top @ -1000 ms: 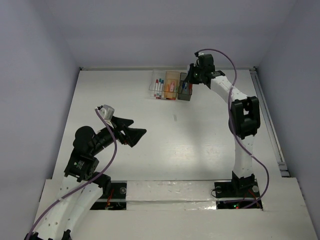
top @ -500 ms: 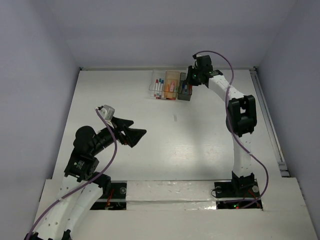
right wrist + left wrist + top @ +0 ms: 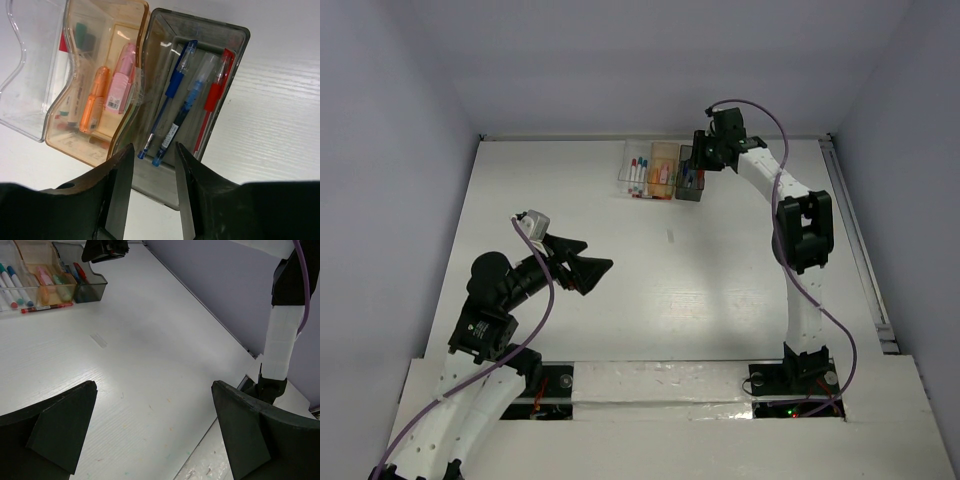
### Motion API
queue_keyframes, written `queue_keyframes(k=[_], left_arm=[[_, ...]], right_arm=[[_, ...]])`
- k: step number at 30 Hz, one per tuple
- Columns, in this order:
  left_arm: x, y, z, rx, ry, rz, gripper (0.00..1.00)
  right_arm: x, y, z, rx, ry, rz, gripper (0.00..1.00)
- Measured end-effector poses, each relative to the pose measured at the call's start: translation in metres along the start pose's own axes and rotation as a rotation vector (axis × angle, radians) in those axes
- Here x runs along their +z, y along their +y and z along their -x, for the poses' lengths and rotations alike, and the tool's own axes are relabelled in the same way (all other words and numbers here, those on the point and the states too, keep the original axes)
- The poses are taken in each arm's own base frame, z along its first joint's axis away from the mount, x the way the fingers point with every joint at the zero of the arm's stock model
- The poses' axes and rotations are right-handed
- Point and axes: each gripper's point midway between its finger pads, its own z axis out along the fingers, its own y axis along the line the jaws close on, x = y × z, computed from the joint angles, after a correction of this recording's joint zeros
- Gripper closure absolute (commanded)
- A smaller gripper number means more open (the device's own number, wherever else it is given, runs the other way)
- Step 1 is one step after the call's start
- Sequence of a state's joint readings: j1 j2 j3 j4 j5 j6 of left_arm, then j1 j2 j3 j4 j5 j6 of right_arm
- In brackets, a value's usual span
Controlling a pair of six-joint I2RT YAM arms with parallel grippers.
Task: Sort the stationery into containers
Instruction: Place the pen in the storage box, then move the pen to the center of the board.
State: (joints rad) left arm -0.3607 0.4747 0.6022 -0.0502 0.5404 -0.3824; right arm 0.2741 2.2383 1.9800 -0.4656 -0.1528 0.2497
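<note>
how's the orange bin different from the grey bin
The orange bin is translucent orange; the grey bin is dark and smoky. The orange bin holds a stubby orange marker and a pink marker; the grey bin holds two blue pens and a red pen. Both are matching rectangular bins, side by side.

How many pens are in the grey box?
3: a dark blue pen beside the orange box, a light blue pen in the middle, a red pen at the outer wall. None looks hidden.
</note>
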Motion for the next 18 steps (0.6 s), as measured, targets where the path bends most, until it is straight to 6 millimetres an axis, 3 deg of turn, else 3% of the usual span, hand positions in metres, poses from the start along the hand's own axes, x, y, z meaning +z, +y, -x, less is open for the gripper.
queue_keyframes(k=[1,3,7,12,16,18], left_arm=[[0.000,0.000,0.000,0.000,0.000,0.000,0.01],[0.000,0.000,0.000,0.000,0.000,0.000,0.01],[0.000,0.000,0.000,0.000,0.000,0.000,0.01],[0.000,0.000,0.000,0.000,0.000,0.000,0.01],[0.000,0.000,0.000,0.000,0.000,0.000,0.01],[0.000,0.000,0.000,0.000,0.000,0.000,0.01]], right_arm=[[0.000,0.001,0.000,0.001,0.000,0.003,0.56],[-0.003,0.003,-0.003,0.000,-0.004,0.021,0.67],[-0.025,0.021,-0.018,-0.006,0.001,0.083,0.70],[-0.048,0.081,-0.029,-0.097,-0.042,0.213,0.70],[-0.043,0.130,-0.054,-0.209,-0.040,0.292,0.62],[-0.035,0.145,-0.067,-0.257,-0.031,0.314,0.58]])
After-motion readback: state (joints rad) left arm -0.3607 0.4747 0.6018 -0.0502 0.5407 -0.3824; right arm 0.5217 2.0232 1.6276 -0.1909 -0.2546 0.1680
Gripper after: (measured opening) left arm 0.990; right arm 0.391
